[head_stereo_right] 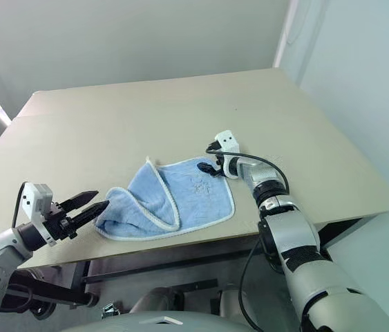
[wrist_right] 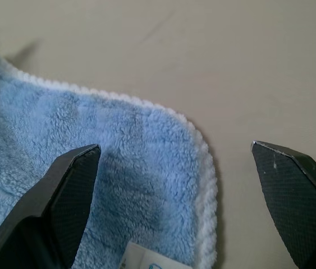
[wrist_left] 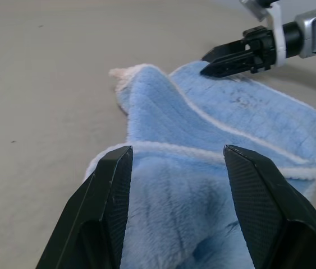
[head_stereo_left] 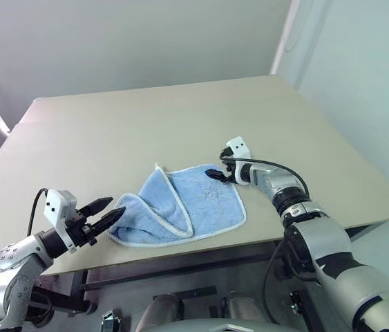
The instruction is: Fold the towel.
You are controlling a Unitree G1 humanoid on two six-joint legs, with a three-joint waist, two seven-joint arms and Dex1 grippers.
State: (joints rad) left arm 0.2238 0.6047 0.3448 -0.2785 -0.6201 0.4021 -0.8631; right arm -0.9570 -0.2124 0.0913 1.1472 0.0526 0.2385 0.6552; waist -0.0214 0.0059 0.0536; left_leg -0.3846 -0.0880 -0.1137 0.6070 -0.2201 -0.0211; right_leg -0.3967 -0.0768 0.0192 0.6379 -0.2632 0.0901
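The light-blue towel (head_stereo_left: 180, 204) with white edging lies near the front edge of the beige table (head_stereo_left: 146, 117). Its left part is folded over onto the rest in a loose flap (wrist_left: 202, 123). My left gripper (head_stereo_left: 117, 206) is open and low over the table, its tips right at the towel's left folded edge (wrist_left: 163, 151). My right gripper (head_stereo_left: 215, 174) is wide open at the towel's far right corner (wrist_right: 191, 140). One black finger (wrist_right: 68, 185) is over the cloth and the other (wrist_right: 292, 190) over bare table. Neither gripper holds anything.
The table's front edge (head_stereo_left: 201, 245) runs just below the towel, and its right edge (head_stereo_left: 360, 152) is close to my right arm. A pale wall (head_stereo_left: 146, 34) stands behind the table. A small white tag (wrist_right: 146, 258) sits on the towel near the corner.
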